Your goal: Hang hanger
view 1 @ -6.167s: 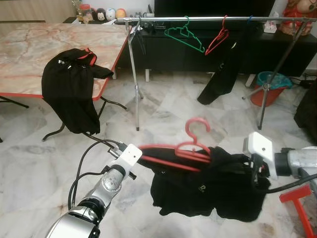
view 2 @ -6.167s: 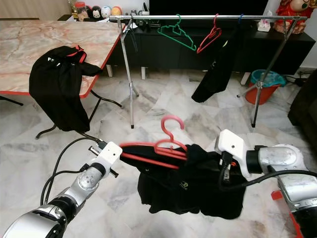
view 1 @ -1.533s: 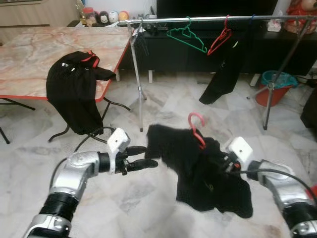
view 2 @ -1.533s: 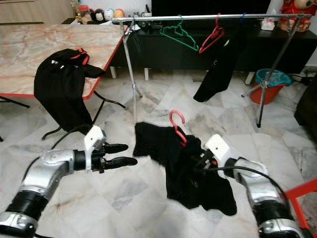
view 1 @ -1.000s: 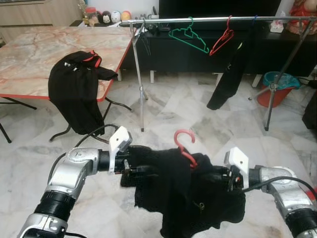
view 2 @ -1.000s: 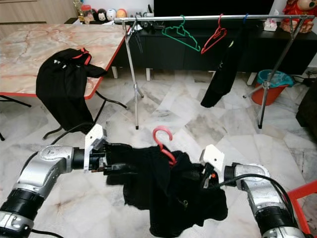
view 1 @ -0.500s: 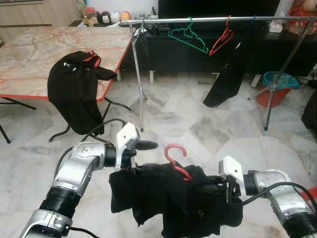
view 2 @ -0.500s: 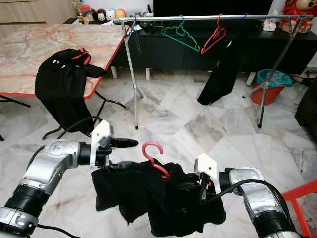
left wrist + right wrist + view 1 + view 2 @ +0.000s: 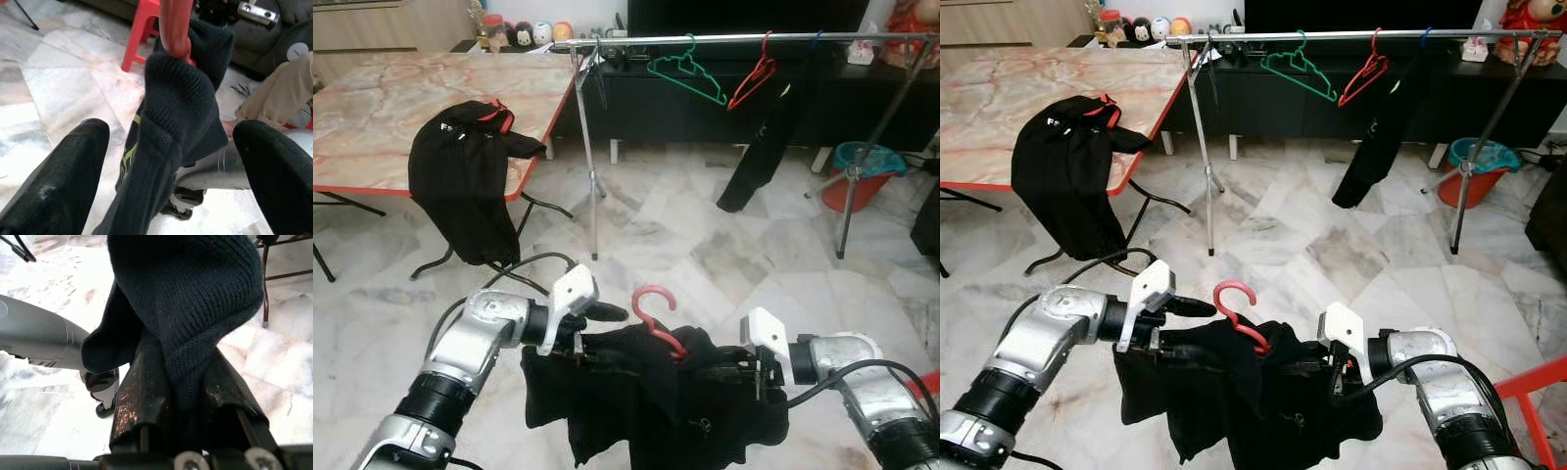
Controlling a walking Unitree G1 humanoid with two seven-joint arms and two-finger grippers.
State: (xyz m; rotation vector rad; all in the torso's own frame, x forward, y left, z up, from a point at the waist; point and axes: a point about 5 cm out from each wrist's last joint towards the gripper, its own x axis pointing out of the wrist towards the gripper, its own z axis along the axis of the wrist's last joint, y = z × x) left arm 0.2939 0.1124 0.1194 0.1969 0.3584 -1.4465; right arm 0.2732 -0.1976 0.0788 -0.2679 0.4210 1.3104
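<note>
The right hand (image 9: pixel 178 382) grips the black knit garment (image 9: pixel 646 392) on the red plastic hanger (image 9: pixel 656 315), while the left hand (image 9: pixel 171 161) stands wide open around it.

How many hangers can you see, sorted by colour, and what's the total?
Red hangers: 2, one on the rail and one in the black garment held between the grippers
Green hangers: 1, on the rail
Blue hangers: 1, on the rail
Total: 4 hangers
</note>
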